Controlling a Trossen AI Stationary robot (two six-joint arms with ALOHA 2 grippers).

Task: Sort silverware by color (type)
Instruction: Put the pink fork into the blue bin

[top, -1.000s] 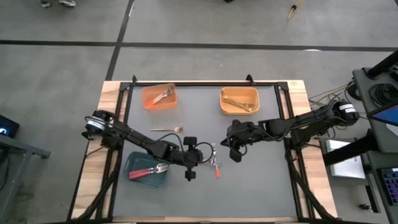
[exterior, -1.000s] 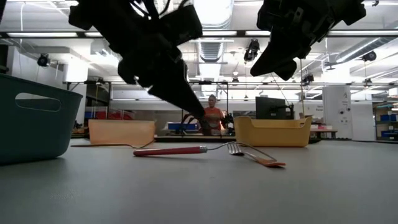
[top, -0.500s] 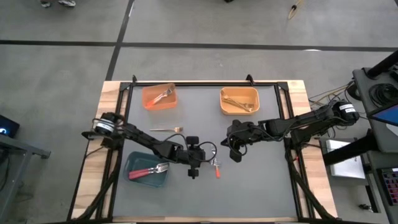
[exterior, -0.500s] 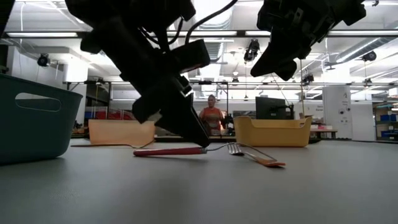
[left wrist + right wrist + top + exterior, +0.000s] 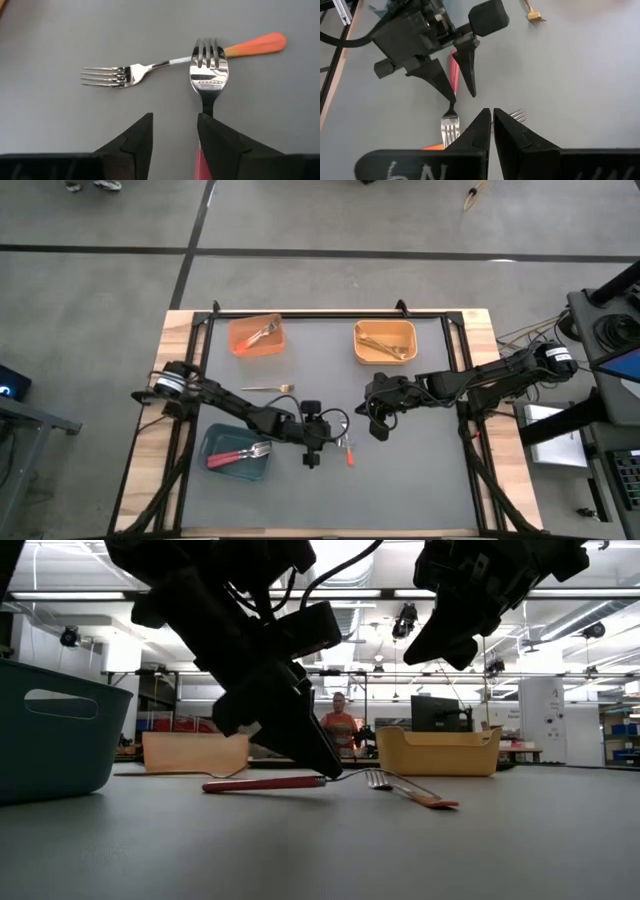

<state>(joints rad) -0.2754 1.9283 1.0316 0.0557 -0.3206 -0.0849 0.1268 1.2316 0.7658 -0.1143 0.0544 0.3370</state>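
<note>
A red-handled fork [image 5: 208,75] lies flat on the grey table, its tines across the neck of an orange-handled fork [image 5: 255,44]. My left gripper [image 5: 175,120] is open and low at the red fork; the red handle [image 5: 454,67] runs back under the inner edge of one finger. In the high view it [image 5: 333,442] is left of both forks [image 5: 347,448]. My right gripper [image 5: 491,112] is shut and hangs clear above the table, right of the forks [image 5: 378,430]. A gold fork [image 5: 268,388] lies alone farther back. My left gripper slants down from the table's left, its fingers along the red-handled fork. One fingertip [image 5: 453,97] stands on the fork's neck [image 5: 206,102], where the metal meets the red handle. The other finger [image 5: 471,85] is beside the handle, apart from it. The fork lies flat on the table.
At the back stand an orange bin [image 5: 256,335] and a yellow-orange bin [image 5: 385,341], each with forks inside. A teal bin [image 5: 235,453] with red-handled forks is at the near left. A person [image 5: 343,725] stands far behind the table.
My left gripper has gone down and a little toward the table's right, onto the red-handled fork, and has opened. The red-handled fork has slid slightly along the table, its handle end shifting away from the orange-handled fork.
</note>
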